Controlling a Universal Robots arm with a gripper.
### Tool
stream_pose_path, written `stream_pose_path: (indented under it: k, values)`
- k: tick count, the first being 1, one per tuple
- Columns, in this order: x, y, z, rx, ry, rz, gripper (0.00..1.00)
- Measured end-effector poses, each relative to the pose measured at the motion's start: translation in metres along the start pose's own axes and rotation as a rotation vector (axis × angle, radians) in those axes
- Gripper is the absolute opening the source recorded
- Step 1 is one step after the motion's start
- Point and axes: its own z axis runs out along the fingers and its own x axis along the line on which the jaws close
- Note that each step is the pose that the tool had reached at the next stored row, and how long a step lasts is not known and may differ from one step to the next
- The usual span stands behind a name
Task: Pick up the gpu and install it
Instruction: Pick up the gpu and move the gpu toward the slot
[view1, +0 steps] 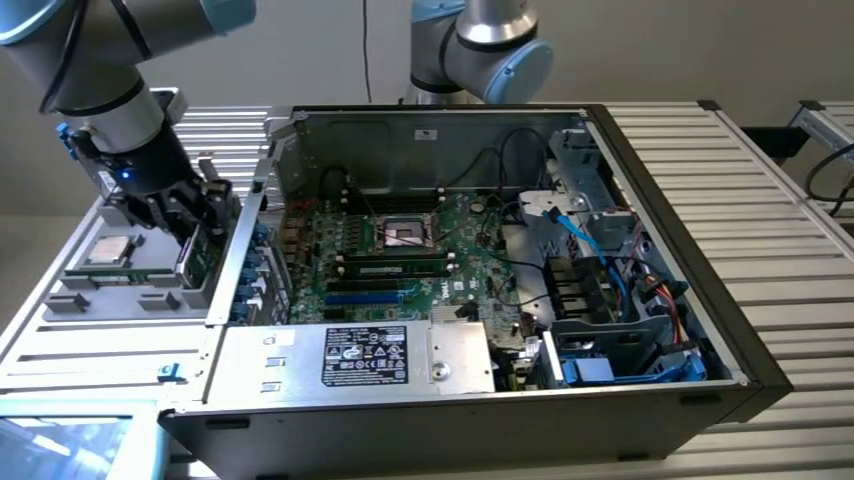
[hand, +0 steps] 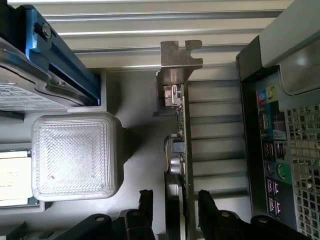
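Note:
The gpu (view1: 200, 256) stands on edge in a slot of the grey parts tray (view1: 94, 300), at the exterior view's left beside the open computer case (view1: 641, 240). The wrist view shows the gpu (hand: 183, 135) edge-on: thin green board, cooler parts on one face, silver end bracket (hand: 179, 60) at the far end. My gripper (view1: 191, 222) is lowered over the card. Its black fingers (hand: 146, 202) straddle the card, one on each side, with a small gap showing on both sides. The gripper (hand: 175, 199) is open.
The motherboard (view1: 400, 250) lies inside the case with a blue expansion slot (view1: 363, 297) and a memory stick (view1: 394, 267). The power supply (view1: 360, 355) sits at the case rear. In the tray are a processor (view1: 107, 250), a clear block (hand: 75, 155) and a blue-railed hard drive (hand: 30, 90). The case's rear ports (hand: 280, 150) are close by.

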Motion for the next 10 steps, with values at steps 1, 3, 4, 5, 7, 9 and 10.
stream_pose_path:
  k: [1,3,4,5,7,9,10]
  values:
    - [0.0009,-0.0001,0.0003,-0.0015,-0.0007,0.000,0.50]
    - [0.0011,-0.0002,0.0006,-0.0036,-0.0008,0.000,0.50]
    - [0.0011,-0.0001,0.0006,-0.0039,-0.0008,0.000,0.50]
    - [0.0012,-0.0001,0.0007,-0.0042,-0.0008,-0.001,0.50]
    - [0.0012,-0.0002,0.0008,-0.0043,-0.0005,-0.002,0.50]
    - [0.0013,-0.0003,0.0014,-0.0044,-0.0005,-0.003,0.50]
    - [0.0012,-0.0003,0.0020,-0.0046,-0.0006,-0.003,0.50]
